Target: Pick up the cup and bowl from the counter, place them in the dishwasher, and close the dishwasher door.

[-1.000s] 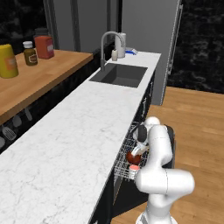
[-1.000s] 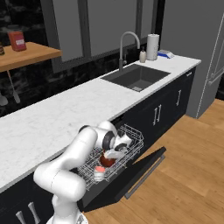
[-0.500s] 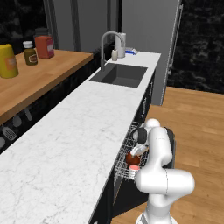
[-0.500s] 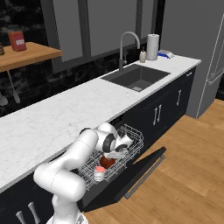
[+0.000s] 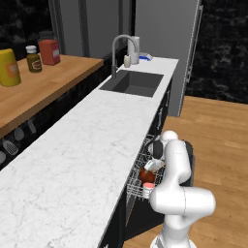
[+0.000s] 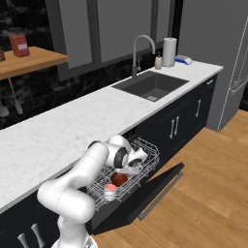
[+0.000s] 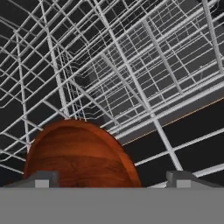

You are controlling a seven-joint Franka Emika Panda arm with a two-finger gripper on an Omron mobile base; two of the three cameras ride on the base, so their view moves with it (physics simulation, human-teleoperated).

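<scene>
The bowl [image 7: 81, 153], a shallow round dish with a smooth red-brown, wood-grained surface, sits in the silver wire rack [image 6: 145, 162] of the dishwasher [image 6: 145, 193]. The cup [image 6: 110, 192], short and pale with a pinkish-red top, stands just beside it at the rack's near end. In the hand view the fingers [image 7: 41, 178] are spread wide to either side of the bowl's rim, and nothing shows them pressing on it. The gripper [image 6: 133, 162] hangs low over the rack.

Both dishes look placed, so the step in hand is letting go of the bowl. Next, the arm likely needs to lift clear of the thin wires, then get under the flat black dishwasher door [image 6: 160, 186], which lies dropped open, and swing it up shut. The white marble-veined worktop [image 5: 82, 160] runs above.
</scene>
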